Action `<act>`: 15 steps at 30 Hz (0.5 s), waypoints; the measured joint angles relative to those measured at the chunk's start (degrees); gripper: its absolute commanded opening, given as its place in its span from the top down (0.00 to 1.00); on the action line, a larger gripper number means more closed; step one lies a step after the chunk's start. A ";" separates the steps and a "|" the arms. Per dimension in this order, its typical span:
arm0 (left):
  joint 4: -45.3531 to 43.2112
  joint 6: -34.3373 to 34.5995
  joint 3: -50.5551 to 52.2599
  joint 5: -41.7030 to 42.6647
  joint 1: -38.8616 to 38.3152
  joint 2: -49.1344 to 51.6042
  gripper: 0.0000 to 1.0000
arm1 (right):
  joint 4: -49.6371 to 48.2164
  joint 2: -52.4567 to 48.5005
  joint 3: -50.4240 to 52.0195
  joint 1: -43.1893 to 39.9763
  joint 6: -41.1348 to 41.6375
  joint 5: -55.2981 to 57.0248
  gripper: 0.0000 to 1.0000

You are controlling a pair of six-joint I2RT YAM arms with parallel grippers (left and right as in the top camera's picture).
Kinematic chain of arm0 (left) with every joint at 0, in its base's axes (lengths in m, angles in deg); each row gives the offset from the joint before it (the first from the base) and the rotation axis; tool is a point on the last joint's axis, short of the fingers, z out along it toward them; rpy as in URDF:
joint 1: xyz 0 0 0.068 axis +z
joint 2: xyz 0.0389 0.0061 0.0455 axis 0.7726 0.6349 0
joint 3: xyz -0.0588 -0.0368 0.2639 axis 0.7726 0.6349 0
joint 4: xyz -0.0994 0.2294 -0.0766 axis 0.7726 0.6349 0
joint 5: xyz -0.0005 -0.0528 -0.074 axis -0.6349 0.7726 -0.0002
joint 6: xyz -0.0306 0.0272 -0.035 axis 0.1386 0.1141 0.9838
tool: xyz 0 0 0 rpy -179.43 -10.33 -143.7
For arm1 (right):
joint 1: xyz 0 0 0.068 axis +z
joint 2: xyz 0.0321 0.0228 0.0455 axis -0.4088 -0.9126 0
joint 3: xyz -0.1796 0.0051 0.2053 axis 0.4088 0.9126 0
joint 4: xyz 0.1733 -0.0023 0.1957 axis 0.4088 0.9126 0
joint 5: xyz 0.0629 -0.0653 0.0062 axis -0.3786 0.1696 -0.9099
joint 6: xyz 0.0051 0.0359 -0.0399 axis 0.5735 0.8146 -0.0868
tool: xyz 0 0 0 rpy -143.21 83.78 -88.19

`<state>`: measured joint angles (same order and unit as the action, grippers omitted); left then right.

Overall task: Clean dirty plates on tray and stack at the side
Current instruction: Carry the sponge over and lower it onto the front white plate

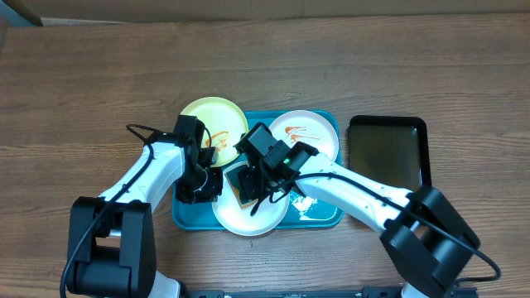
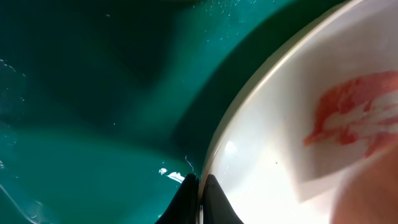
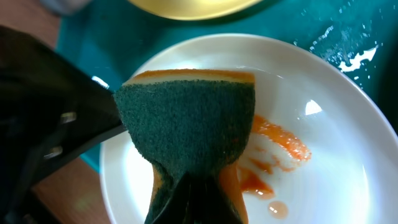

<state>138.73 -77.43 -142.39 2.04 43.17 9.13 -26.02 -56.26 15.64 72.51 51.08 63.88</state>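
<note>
Wood-grain counter carries everything. Near its front middle lies the teal tray, with a smaller black tray just beside its right end. All three dirty plates are on the teal tray. The yellow-green plate sits at the far left corner and laps over the rim. The far white plate sits at the far right corner. The near white plate sits at the front, its near edge jutting past the tray's front rim. Each plate shows orange-red sauce. On the near white plate the smear lies right of the centre, partly thinned and wet. A sponge, green scouring face up over an orange-yellow body, rests on the middle of that plate and touches the edge of the smear. The right gripper reaches in from the right, its jaws clenched on the sponge's near end and pinching it narrow there. The left gripper comes in from the left. In the left wrist view its jaws are drawn nearly together on the left rim of the near white plate, one dark fingertip outside over the teal floor and the other inside on the white surface. Small water droplets glint on the tray floor just right of the near plate.
</note>
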 measured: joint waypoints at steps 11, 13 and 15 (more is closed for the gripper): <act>-0.07 0.46 0.00 -0.04 0.00 0.00 0.96 | -0.92 -4.33 -0.55 0.48 -0.72 0.48 0.96; -0.09 0.83 0.00 -0.20 0.00 0.00 0.96 | -0.83 -4.66 -0.76 0.66 -0.81 1.05 0.96; -0.11 0.90 0.00 -0.22 0.00 0.00 0.96 | 0.00 -4.72 -1.03 0.85 -0.74 2.45 0.96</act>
<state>138.62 -76.53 -142.39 1.82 43.17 9.13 -26.02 -60.99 14.61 73.36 50.33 66.32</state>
